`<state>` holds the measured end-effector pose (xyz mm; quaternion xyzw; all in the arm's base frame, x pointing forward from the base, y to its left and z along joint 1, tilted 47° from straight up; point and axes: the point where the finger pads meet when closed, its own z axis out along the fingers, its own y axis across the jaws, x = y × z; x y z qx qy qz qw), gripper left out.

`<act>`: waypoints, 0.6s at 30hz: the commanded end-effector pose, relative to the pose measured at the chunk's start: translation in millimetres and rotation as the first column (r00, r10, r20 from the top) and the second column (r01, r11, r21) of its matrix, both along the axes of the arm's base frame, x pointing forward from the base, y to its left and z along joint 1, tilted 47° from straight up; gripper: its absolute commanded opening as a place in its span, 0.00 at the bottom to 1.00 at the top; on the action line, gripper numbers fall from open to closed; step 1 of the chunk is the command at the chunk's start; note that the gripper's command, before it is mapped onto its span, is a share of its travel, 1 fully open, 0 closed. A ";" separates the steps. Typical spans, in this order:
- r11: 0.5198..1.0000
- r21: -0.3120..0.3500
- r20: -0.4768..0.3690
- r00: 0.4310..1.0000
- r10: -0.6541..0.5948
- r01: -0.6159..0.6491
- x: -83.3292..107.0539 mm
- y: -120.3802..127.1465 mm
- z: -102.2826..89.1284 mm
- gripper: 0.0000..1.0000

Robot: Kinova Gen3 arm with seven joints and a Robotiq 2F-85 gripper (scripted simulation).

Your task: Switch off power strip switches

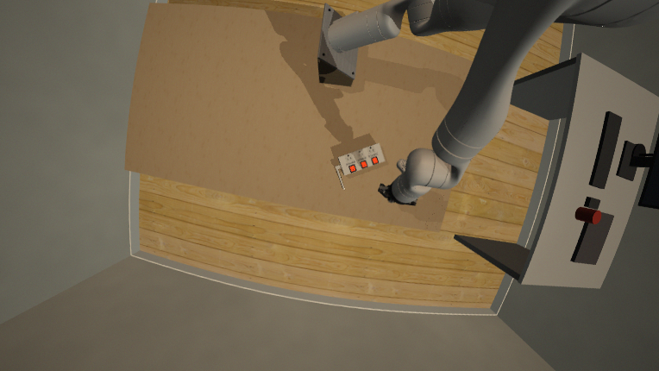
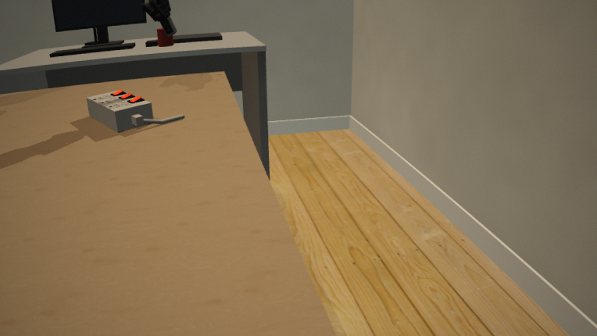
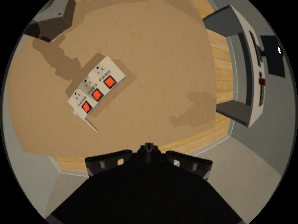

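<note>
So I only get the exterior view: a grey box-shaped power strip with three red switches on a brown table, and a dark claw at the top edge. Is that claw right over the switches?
Observer: No. From above, the gripper is off to one side of the grey power strip, past its long side and apart from it.
Operator: Is it holding anything?
Observer: Nothing. The wrist camera shows its fingers open with nothing between them.
Operator: What carries it?
Observer: A grey jointed arm that reaches over from a metal base plate on the table's other side.
</note>
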<state>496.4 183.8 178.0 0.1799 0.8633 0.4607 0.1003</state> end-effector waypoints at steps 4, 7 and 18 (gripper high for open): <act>1.000 -0.011 -0.005 1.000 0.008 -0.008 -1.1 -3.3 -8.9 0.00; 1.000 -0.024 -0.009 1.000 0.016 -0.016 -2.5 -6.8 -17.0 0.00; 0.998 -0.046 -0.017 0.999 0.030 -0.031 -5.7 -13.6 -32.1 0.00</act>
